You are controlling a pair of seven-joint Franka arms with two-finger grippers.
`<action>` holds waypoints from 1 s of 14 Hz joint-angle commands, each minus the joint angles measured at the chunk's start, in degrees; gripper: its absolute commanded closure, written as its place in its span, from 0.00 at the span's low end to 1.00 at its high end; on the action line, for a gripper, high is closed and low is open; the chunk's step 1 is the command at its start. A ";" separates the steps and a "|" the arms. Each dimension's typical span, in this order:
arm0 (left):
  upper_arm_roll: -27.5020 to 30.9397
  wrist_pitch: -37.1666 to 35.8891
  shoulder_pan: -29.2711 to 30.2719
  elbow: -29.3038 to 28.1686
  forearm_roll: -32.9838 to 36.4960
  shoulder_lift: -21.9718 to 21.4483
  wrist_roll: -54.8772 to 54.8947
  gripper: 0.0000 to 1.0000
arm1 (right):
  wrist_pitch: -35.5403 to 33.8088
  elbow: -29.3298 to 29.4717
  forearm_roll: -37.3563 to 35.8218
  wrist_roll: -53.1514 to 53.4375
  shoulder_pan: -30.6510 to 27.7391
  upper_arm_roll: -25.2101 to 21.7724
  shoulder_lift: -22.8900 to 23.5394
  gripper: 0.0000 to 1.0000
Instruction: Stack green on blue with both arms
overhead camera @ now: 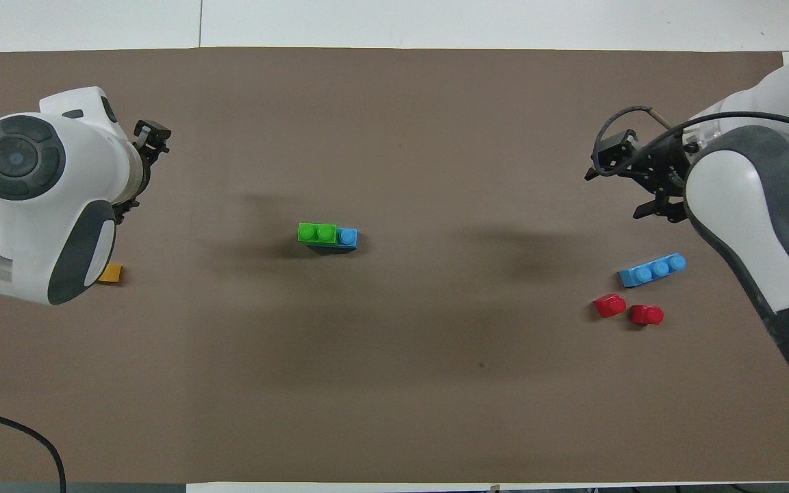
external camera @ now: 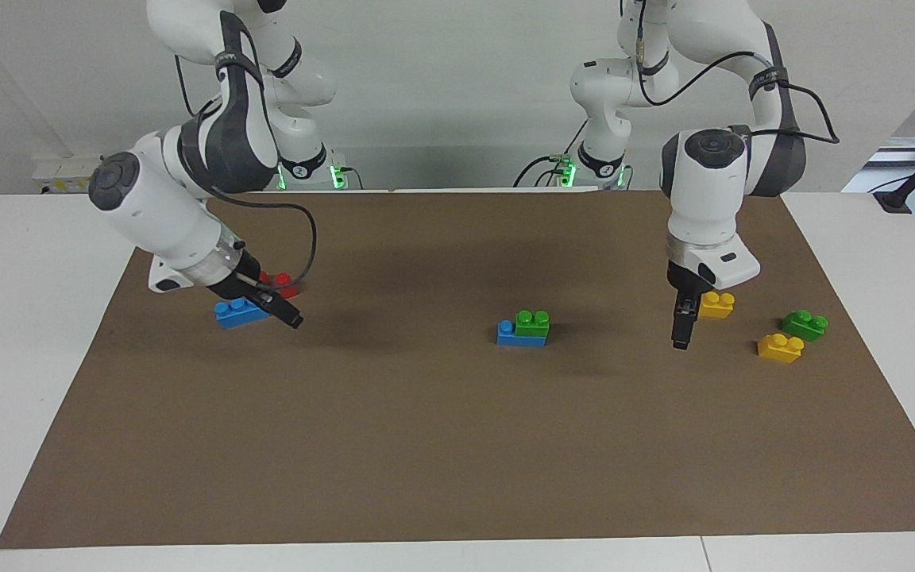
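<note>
A green brick (external camera: pixel 533 321) sits on one end of a blue brick (external camera: pixel 515 335) at the middle of the mat; one blue stud stays bare. The stack also shows in the overhead view, green (overhead camera: pixel 317 233) on blue (overhead camera: pixel 347 236). A second blue brick (external camera: pixel 241 312) (overhead camera: pixel 653 269) lies toward the right arm's end. My right gripper (external camera: pixel 292 319) (overhead camera: pixel 624 185) hangs tilted well above the mat beside it and holds nothing. A second green brick (external camera: pixel 804 324) lies toward the left arm's end. My left gripper (external camera: pixel 681 340) (overhead camera: pixel 153 137) points down at a slight tilt beside a yellow brick (external camera: pixel 717 304) and holds nothing.
Two small red pieces (external camera: pixel 281 284) (overhead camera: pixel 610 305) lie nearer to the robots than the second blue brick. Another yellow brick (external camera: pixel 780 347) lies beside the second green one. The brown mat (external camera: pixel 457 445) covers the white table.
</note>
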 commanded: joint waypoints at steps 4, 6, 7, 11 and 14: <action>0.02 -10.88 3.00 6.86 -8.15 0.09 29.67 0.00 | -9.23 -1.35 -8.60 -20.88 -0.99 0.83 -12.04 0.00; 0.02 -14.31 3.70 8.70 -8.94 0.09 35.65 0.00 | -11.88 -1.35 -9.40 -26.24 -1.08 0.83 -14.16 0.00; 0.02 -16.33 4.23 9.93 -9.90 0.09 39.08 0.00 | -12.50 -1.35 -9.40 -27.74 -1.16 0.83 -14.34 0.00; 0.02 -25.02 6.25 14.33 -12.28 0.01 54.37 0.00 | -12.59 -0.38 -14.13 -28.11 -0.64 0.83 -13.82 0.00; -0.07 -33.81 6.52 17.66 -12.81 -0.34 62.03 0.00 | -13.20 -0.29 -14.59 -28.11 -0.73 0.83 -13.81 0.00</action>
